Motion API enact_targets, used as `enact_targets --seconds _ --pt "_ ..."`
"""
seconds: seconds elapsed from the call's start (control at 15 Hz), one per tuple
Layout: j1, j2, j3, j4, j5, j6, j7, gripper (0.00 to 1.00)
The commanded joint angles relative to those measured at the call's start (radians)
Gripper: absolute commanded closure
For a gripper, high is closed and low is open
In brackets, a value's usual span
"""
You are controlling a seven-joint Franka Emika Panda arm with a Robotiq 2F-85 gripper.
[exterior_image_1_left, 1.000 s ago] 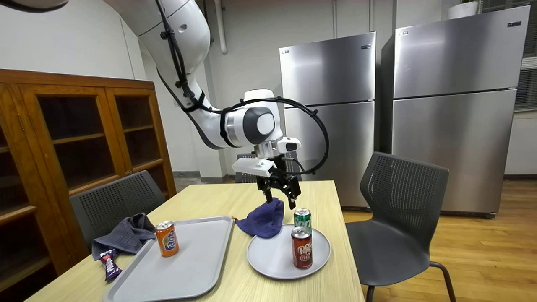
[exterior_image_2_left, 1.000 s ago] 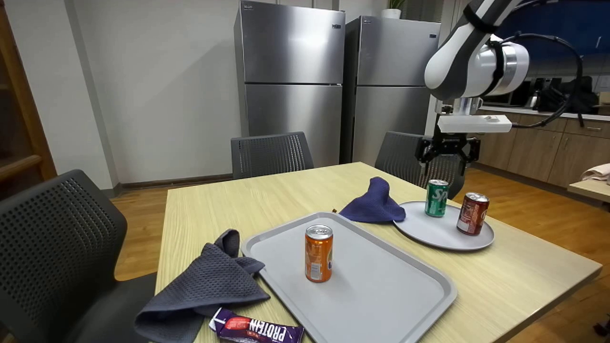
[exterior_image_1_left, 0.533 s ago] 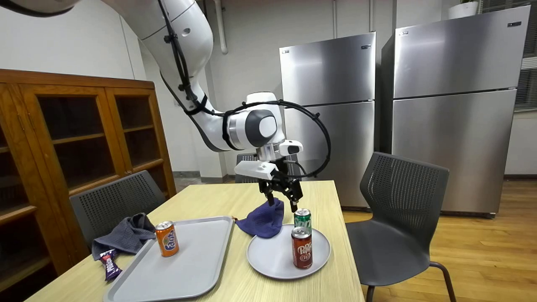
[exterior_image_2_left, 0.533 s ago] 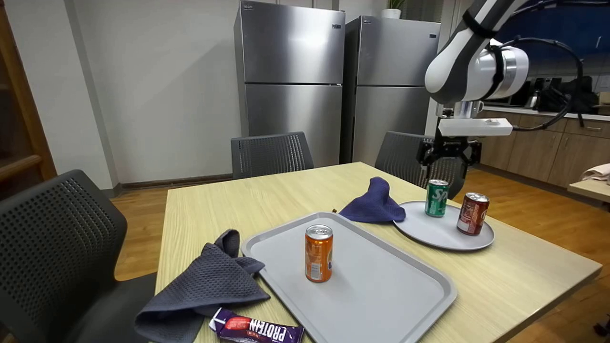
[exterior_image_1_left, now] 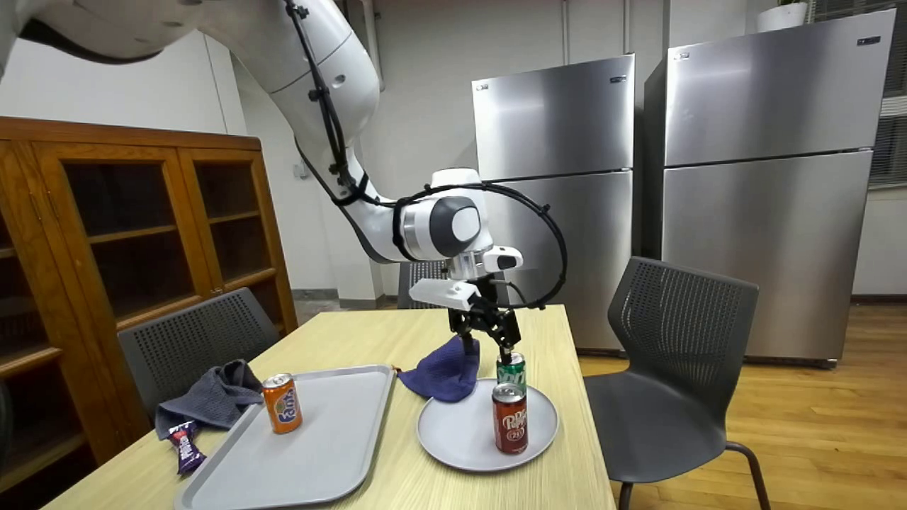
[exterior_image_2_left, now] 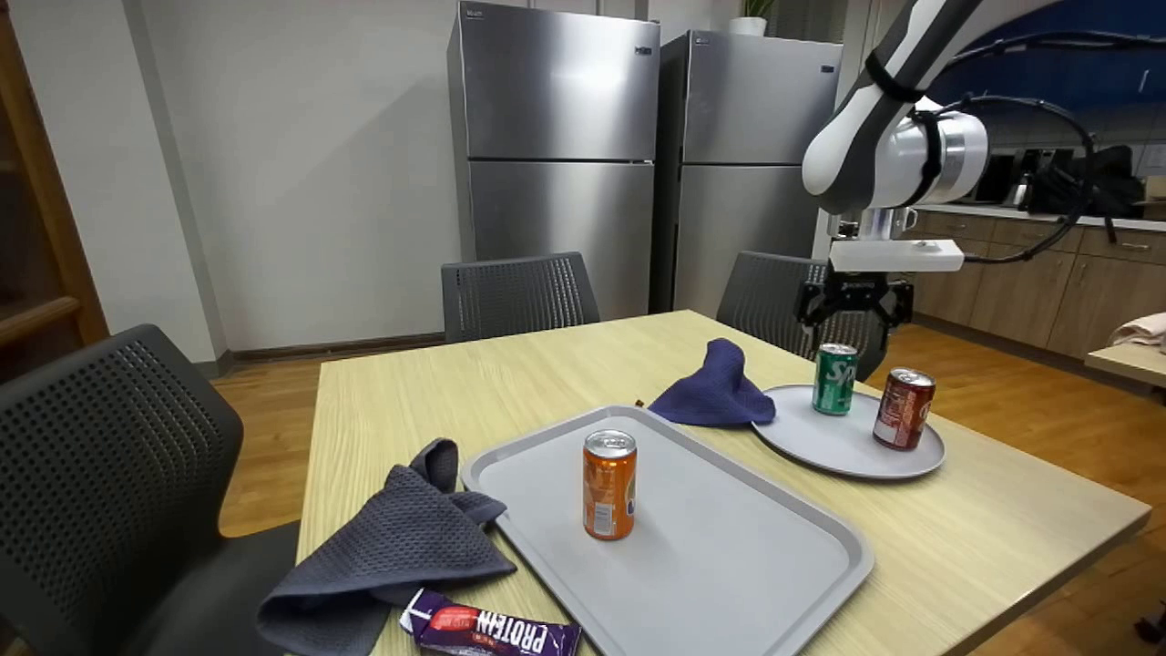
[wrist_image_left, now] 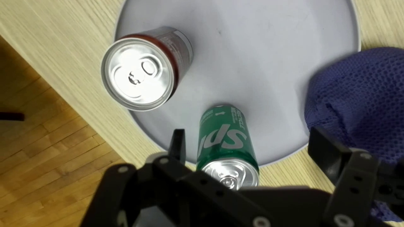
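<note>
The black claw (wrist_image_left: 249, 146) is wide open and hangs close to the top of the green Sprite can (wrist_image_left: 225, 138). The wrist view shows the can between the claw's fingers (wrist_image_left: 179, 145), with a gap on each side. The can stands up straight on the round gray plate (wrist_image_left: 258, 63). A red Dr Pepper can (exterior_image_1_left: 510, 421) stands near it on the same plate. A purple cloth (exterior_image_2_left: 715, 392) lies at the plate's edge. An orange Fanta can (exterior_image_1_left: 283, 405) stands on the gray tray (exterior_image_1_left: 333, 425).
</note>
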Motion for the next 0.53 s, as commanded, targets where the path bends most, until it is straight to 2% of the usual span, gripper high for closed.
enact_targets --seconds 0.0,0.47 --pt "-0.011 0.068 0.002 0.105 0.016 -0.071 0.037 0.00" --pt "-0.017 0.140 -0.016 0.199 0.015 -0.091 0.071 0.00"
